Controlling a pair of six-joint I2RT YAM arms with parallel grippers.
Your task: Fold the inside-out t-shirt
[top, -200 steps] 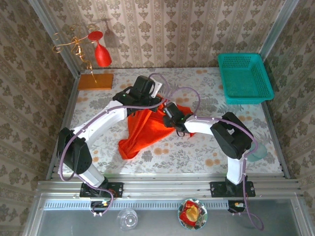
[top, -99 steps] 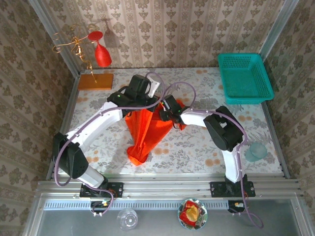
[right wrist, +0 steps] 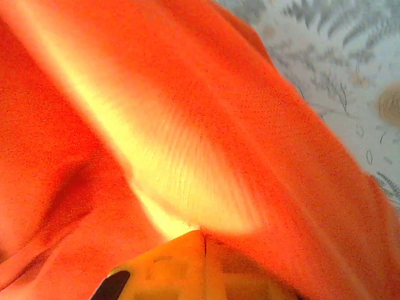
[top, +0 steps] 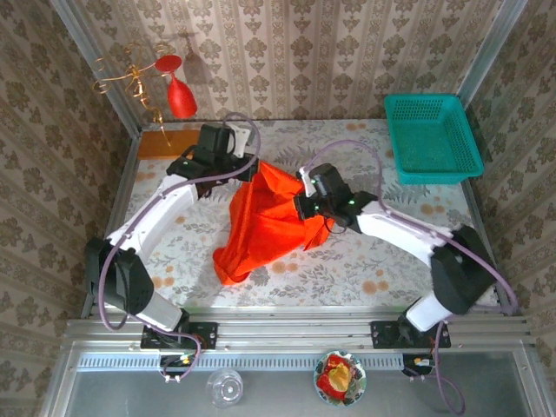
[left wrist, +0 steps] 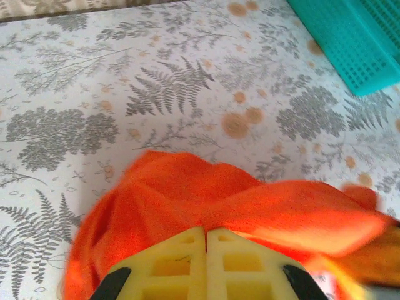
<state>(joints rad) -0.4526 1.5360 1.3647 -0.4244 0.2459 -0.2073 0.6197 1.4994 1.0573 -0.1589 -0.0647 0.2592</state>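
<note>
1. Cloth of the inside-out t-shirt [top: 265,221] is being held spread between the two grippers. Its long axis is running from them down toward the near-left, where the lower end is being left bunched on the table [top: 373,269].
2. The left gripper [top: 246,168] is being kept at the shirt's far-left corner and the right gripper [top: 306,206] at its right edge, so the right one is nearer.
3. In both wrist views the fingers [left wrist: 190,242] are being pressed together, with orange fabric pinched between them.

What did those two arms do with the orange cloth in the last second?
The left gripper and right gripper, both clamped on the bright orange-red cloth t-shirt, lifted it up between them. The teal plastic basket and glossy red wine glass stayed put.
</note>
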